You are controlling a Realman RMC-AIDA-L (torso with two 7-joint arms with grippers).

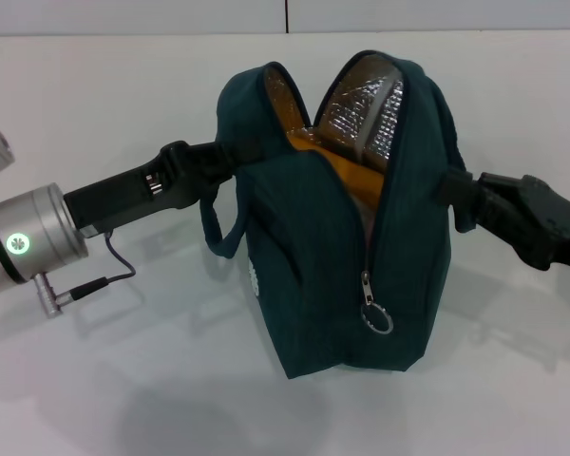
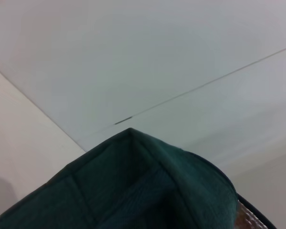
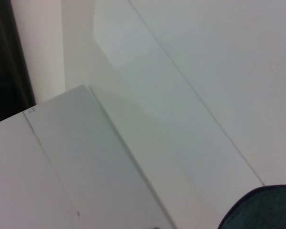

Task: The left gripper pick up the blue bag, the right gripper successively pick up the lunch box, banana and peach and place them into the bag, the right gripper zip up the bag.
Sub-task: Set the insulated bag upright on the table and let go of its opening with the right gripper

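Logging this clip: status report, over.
Left gripper at blue bag's left side. Right gripper against its right side. Zip open, ring pull low. Something orange inside.

Head view: looks forward and down from above the desk (image 1: 95,380), at middle range; the blue bag (image 1: 332,275) sits centred between the left claw (image 1: 230,157) and the right claw (image 1: 456,195).
Left wrist view: rides behind the left claw, pressed very near the blue bag (image 2: 133,191), facing past its fabric to pale panels beyond.
Right wrist view: rides behind the right claw, facing mostly pale panels; only a corner of the blue bag (image 3: 267,210) shows.
Shared: the bag's fabric appears in all three views.
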